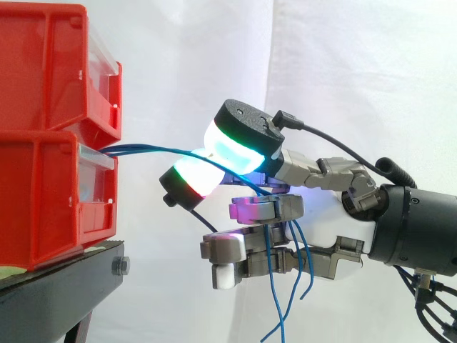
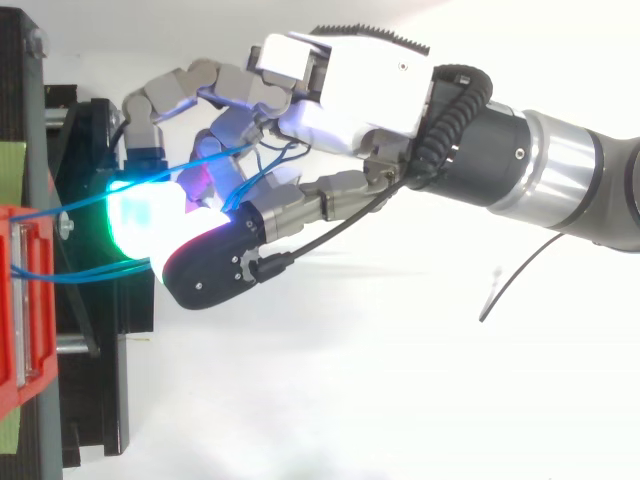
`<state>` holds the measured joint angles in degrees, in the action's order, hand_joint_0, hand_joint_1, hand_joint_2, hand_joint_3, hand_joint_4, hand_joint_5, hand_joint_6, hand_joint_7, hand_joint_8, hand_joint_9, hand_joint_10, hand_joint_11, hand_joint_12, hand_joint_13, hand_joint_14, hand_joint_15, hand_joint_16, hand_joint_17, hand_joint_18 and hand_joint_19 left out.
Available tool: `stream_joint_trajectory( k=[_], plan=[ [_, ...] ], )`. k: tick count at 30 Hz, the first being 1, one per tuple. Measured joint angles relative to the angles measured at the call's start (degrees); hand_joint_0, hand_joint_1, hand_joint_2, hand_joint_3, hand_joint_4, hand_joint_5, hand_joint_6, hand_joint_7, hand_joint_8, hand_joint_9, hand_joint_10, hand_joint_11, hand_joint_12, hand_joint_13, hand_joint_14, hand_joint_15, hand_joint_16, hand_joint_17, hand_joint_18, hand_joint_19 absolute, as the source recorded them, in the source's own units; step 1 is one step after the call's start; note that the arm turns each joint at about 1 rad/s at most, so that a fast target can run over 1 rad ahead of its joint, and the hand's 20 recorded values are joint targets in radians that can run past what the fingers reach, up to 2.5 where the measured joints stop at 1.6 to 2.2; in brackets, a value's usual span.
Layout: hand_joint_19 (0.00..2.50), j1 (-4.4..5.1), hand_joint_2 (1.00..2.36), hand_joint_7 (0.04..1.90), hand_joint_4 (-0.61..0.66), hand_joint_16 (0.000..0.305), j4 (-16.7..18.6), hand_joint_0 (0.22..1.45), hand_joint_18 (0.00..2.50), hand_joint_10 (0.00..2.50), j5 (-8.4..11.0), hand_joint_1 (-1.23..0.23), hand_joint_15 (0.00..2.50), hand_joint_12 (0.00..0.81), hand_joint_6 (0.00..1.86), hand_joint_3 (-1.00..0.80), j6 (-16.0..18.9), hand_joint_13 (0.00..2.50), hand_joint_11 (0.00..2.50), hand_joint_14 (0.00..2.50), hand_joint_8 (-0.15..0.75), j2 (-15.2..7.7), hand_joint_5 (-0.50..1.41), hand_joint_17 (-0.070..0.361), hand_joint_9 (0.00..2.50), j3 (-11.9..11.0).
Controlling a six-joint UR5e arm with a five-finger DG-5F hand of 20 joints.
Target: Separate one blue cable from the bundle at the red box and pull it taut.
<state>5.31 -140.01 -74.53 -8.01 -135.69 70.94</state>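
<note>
Blue cable (image 1: 153,151) runs from the red box (image 1: 50,200) at 9 o'clock into my robot hand (image 2: 360,85), pinched between its glowing pads (image 1: 232,150). Grasp looks made; next I pull toward 3 o'clock until taut.

Nothing legible here, folks: no lettering, numbers or labels readable on the red bins (image 1: 43,193), the blue cable (image 1: 153,151) or the hand (image 2: 360,80).

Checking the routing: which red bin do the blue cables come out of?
The lower red bin; the blue cables leave over its front lip, beneath the upper bin.
</note>
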Motion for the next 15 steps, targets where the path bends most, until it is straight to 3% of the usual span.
stream_joint_trajectory(
  k=[4, 8, 11, 15],
  plan=[
    [0.75, 0.03, 1.00, 1.13, -0.02, 0.053, 0.0, 0.74, 0.66, 1.14, 0.00, -0.98, 1.13, 0.394, 0.82, -0.50, -0.1, 0.74, 2.12, 0.03, 0.230, 0.0, -0.18, 0.120, 0.91, 0.0],
    [0.77, 0.03, 1.00, 1.12, -0.02, 0.053, 0.0, 0.59, 0.63, 0.97, 0.00, -0.96, 1.02, 0.399, 0.82, -0.50, -0.1, 0.69, 2.10, 0.03, 0.237, 0.0, -0.17, 0.120, 0.93, 0.0],
    [0.77, 0.01, 1.00, 1.10, 0.00, 0.058, 0.0, 0.49, 0.63, 0.85, 0.00, -0.80, 0.92, 0.429, 0.78, -0.50, 0.0, 0.67, 2.04, 0.03, 0.262, 0.0, -0.15, 0.130, 1.00, 0.0],
    [0.78, 0.01, 1.00, 1.14, -0.03, 0.057, 0.0, 0.50, 0.62, 0.52, 0.00, -0.58, 0.84, 0.427, 0.73, -0.50, 0.0, 0.68, 2.05, 0.03, 0.241, 0.0, -0.13, 0.128, 1.10, 0.0]
  ],
)
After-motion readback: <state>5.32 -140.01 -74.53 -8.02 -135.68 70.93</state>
